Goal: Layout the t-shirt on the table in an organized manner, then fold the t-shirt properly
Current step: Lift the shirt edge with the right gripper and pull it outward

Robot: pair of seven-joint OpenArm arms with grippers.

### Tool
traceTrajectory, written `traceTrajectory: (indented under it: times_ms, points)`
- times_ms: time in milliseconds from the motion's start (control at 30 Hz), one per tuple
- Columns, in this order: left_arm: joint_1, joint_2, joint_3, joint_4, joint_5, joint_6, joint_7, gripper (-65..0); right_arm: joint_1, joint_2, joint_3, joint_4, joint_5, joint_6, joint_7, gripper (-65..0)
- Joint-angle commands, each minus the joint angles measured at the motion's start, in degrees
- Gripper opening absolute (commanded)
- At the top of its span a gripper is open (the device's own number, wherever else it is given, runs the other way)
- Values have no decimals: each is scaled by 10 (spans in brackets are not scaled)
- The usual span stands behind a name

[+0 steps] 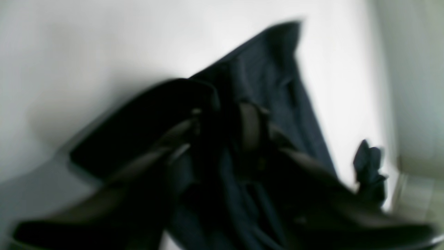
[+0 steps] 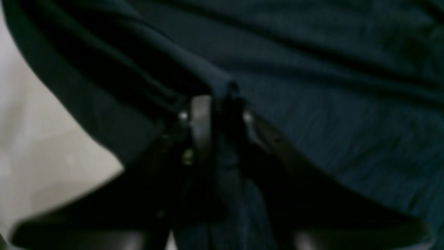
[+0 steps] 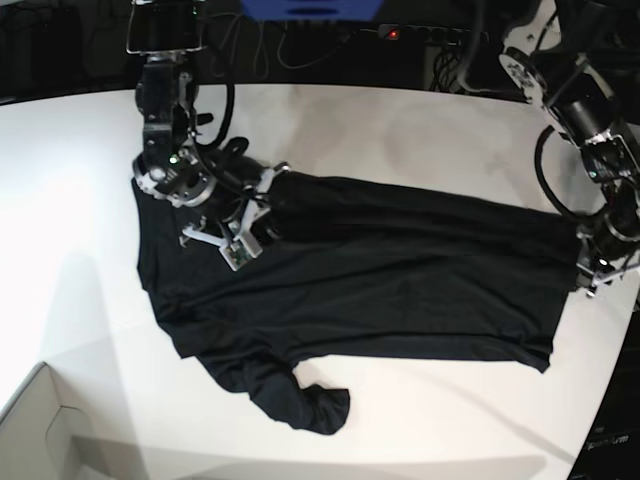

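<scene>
T-shirt: we see the t-shirt (image 3: pixel 380 270) spread wide on the table (image 3: pixel 400 130), stretched between the two arms; one sleeve (image 3: pixel 300 400) lies bunched near the table's front edge, away from both jaws.

Right gripper: the right gripper (image 2: pixel 216 104) sits over the shoulder end of the shirt. In the right wrist view its fingertips (image 2: pixel 201 114) stand close together with dark cloth rising between them, so the jaws look narrow and pinched on a fold. The picture is soft, so we say this with some care.

Left gripper: the left gripper (image 1: pixel 222 121) is at the hem end, near the table's side edge. The left wrist view is much blurred; cloth runs up ahead of the jaws and also lies between them, but we cannot tell how wide the jaws stand or whether they grip.

Why it is held so: we judge that the two arms take opposite ends so that the far side can be folded over the shirt body. The cloth between the jaws shows long folds running from one gripper toward the other, which fits a pull along that line.

Step in hand: we think the first fold is under way but not finished, because the sleeve is crumpled and the lower edge is uneven. The far side is already being folded in over the body.

Box: a pale cardboard box (image 3: pixel 35 430) corner stands beside the table, well apart from the jaws.

Writing: we read no brand, label or print on the shirt, the table or the arms.
</scene>
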Motion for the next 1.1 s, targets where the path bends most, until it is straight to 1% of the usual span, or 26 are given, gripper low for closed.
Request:
traceTrajectory:
  times_ms: [0,33,100,133,200,300,433,567,700,800,900,967,1067]
  points:
    - [-13,-16,0,15,-10,-5,-9,-379,11,0,2,11,11,2,16,-444]
    - [-12,-17,-1,15,-11,-5,-9,-337,10,0,2,14,11,2,16,-419]
    - [-12,-17,-2,14,-8,-6,-9,-287,3,4,3,30,11,2,16,-389]
    - [-10,-17,-2,16,-11,-8,-9,-270,-8,7,3,41,11,2,17,-377]
    - [-9,-17,-4,28,-12,-8,-6,-254,-26,7,4,72,11,2,17,-360]
    - [7,-17,-5,45,-12,-8,-6,-253,-54,6,23,113,11,2,17,-352]
    - [38,-17,-5,55,-9,-8,-9,-252,-86,7,43,127,11,2,18,-354]
    - [47,-17,-5,25,-8,-9,-9,-252,-102,7,64,126,11,2,19,-354]
    - [43,-18,-5,-19,-8,-9,-10,-252,-105,7,67,113,11,2,19,-355]
    - [42,-19,-5,-28,-8,-9,-12,-252,-105,7,64,106,12,2,19,-355]
    - [47,-18,0,-29,-7,-9,-59,-254,-105,6,63,106,12,2,19,-355]
    - [57,-17,0,-29,-7,-9,-77,-255,-105,5,63,105,12,2,18,-355]
    - [62,-17,0,-29,-7,-9,-76,-256,-106,5,63,105,13,2,18,-357]
